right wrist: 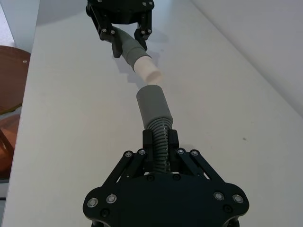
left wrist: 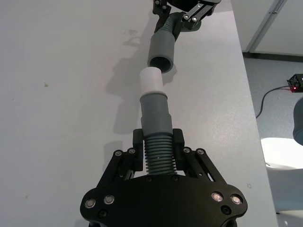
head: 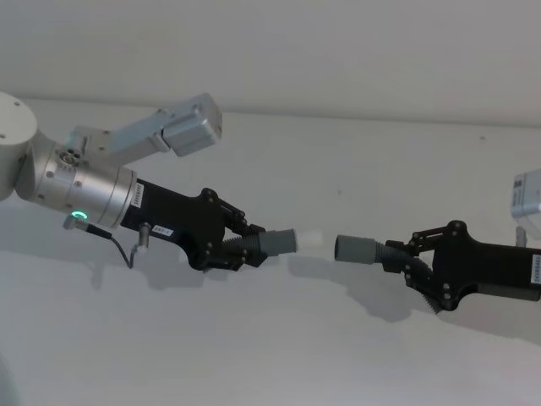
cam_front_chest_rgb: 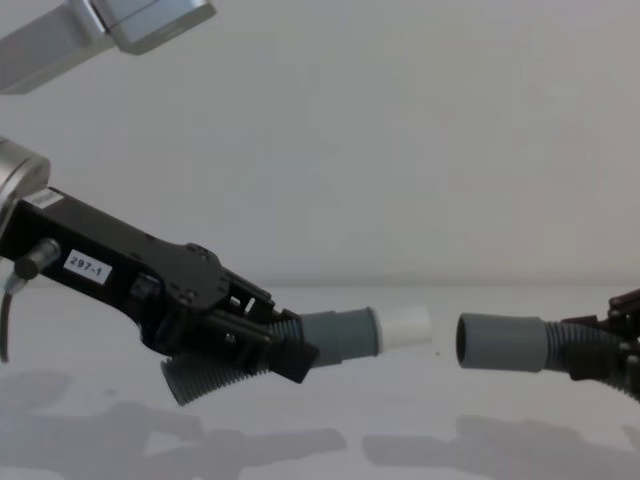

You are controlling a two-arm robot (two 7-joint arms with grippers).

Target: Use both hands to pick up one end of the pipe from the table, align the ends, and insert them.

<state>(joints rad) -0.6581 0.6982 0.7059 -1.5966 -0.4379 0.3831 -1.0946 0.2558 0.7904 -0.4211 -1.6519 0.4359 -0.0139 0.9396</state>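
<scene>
Your left gripper pinches the white-tipped hose piece; your right gripper pinches the hollow-cuffed piece. Both are above the table, ends facing, slightly apart.

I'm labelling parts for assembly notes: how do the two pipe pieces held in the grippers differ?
The left gripper's piece ends in a narrower white tip; the right gripper's piece ends in a plain grey hollow cuff. The left piece tilts slightly upward in the chest view; the right lies nearly level. Both are dark grey, ribbed, clamped at the ribs, with ends facing, apart.
</scene>
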